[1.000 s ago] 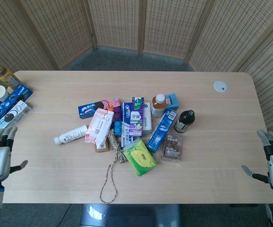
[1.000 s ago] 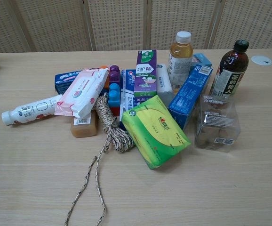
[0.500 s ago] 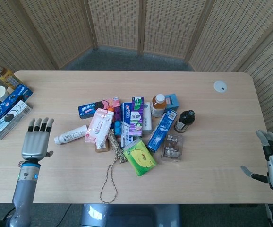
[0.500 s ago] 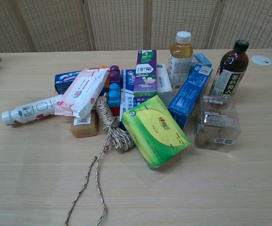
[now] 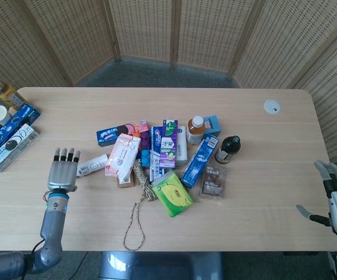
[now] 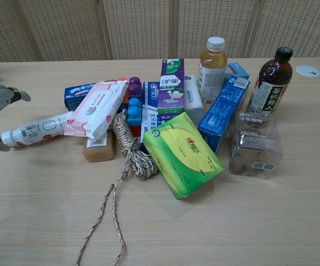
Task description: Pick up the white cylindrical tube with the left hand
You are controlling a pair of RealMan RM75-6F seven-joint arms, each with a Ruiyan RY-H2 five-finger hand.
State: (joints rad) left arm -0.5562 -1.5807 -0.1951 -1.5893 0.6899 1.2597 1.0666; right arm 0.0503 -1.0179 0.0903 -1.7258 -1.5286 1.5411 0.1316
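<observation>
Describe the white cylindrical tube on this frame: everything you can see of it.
The white cylindrical tube lies on its side on the table at the pile's left edge, cap end pointing left. It looks like glossy plastic, white with faint printed outlines and a little red near the bottom. Its right end is tucked under the pink wipes pack. The left hand hovers at its cap end, fingers apart; contact cannot be told.

Your left hand (image 5: 63, 172) has moved in from the table's near-left edge toward the pile, now just beside the capped end of the white cylindrical tube (image 5: 92, 165), fingers open and extended. It has also entered the chest view at the left edge. Tube hasn't been gripped yet.
</observation>
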